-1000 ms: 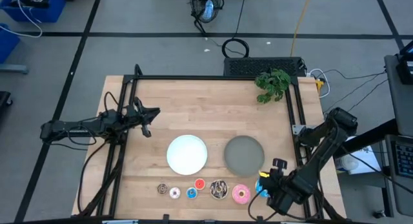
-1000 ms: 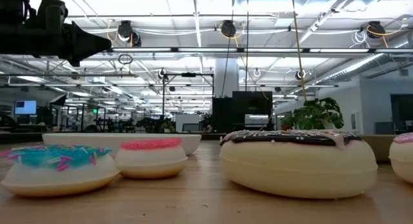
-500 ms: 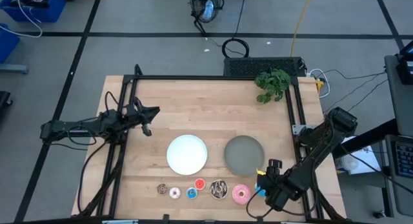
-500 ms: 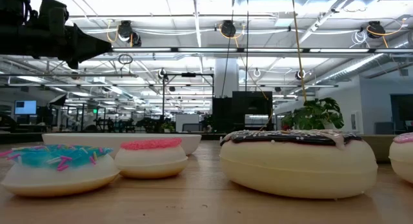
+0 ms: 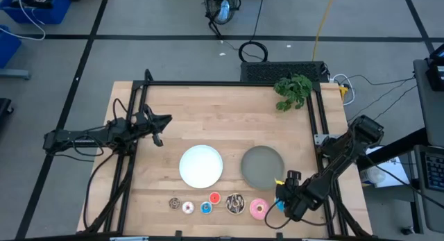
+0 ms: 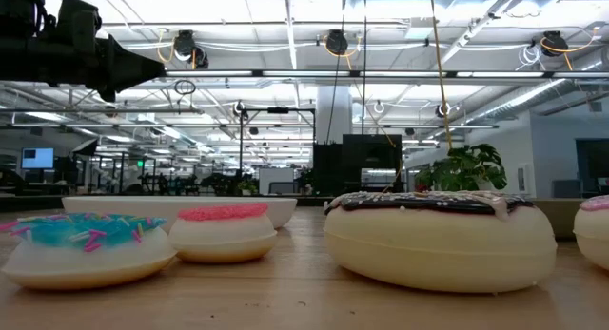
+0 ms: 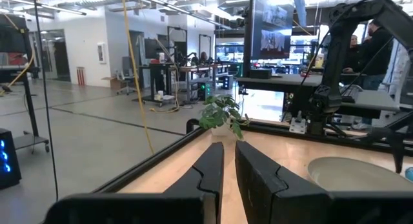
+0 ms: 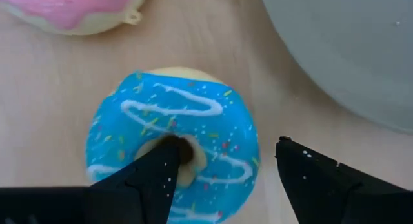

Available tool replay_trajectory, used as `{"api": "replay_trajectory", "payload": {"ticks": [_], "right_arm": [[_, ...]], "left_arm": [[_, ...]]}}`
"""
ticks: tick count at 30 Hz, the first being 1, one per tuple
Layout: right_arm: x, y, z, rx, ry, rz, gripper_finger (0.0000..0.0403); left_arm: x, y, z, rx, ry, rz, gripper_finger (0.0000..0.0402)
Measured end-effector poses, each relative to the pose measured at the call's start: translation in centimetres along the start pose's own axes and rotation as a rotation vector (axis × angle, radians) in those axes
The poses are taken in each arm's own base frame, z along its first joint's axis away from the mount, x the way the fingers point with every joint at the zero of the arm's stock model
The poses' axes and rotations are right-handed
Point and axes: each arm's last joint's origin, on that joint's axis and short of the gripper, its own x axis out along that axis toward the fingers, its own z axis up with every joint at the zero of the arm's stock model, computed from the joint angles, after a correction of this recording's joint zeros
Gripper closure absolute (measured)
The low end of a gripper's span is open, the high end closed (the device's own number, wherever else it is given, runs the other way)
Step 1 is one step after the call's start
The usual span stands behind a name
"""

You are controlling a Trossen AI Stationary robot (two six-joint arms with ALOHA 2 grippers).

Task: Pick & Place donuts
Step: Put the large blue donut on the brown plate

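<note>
The right gripper [image 5: 281, 199] has come down — jaws apart over the blue donut [image 8: 173, 145]. Left gripper [image 5: 158, 138] waits beyond the plate — jaws together.

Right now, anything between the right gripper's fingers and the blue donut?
Nothing. In the right wrist view the right gripper stands open directly over the large blue donut, one finger over its hole, the other past its edge.

We are seeing the dark sprinkled donut [image 6: 440, 238] sitting on the tabletop [image 6: 285, 297]; left of it, a red-topped donut [image 6: 224, 231], then a blue-topped donut [image 6: 84, 247].
</note>
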Motion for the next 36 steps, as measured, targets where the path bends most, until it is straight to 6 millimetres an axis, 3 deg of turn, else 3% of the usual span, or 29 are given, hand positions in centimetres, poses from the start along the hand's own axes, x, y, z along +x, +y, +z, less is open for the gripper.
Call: {"api": "replay_trajectory", "payload": {"ticks": [10, 24, 31, 36], "right_arm": [[1.7, -0.9, -0.7, 0.024, 0.025, 0.048, 0.018], [0.4, -0.8, 0.2, -0.008, 0.074, 0.147, 0.039], [-1.2, -1.8, 1.5, 0.042, 0.083, 0.231, 0.0377], [-2.4, -2.7, 2.0, 0.062, 0.113, 0.29, 0.0391]], "left_arm": [[0.0, 0.0, 0.0, 0.001, 0.001, 0.0, 0.0357], [0.0, 0.0, 0.0, 0.0, 0.0, 0.002, 0.0357], [0.0, 0.0, 0.0, -0.005, 0.0, 0.002, 0.0357], [0.0, 0.0, 0.0, -0.006, 0.0, 0.002, 0.0357]]}}
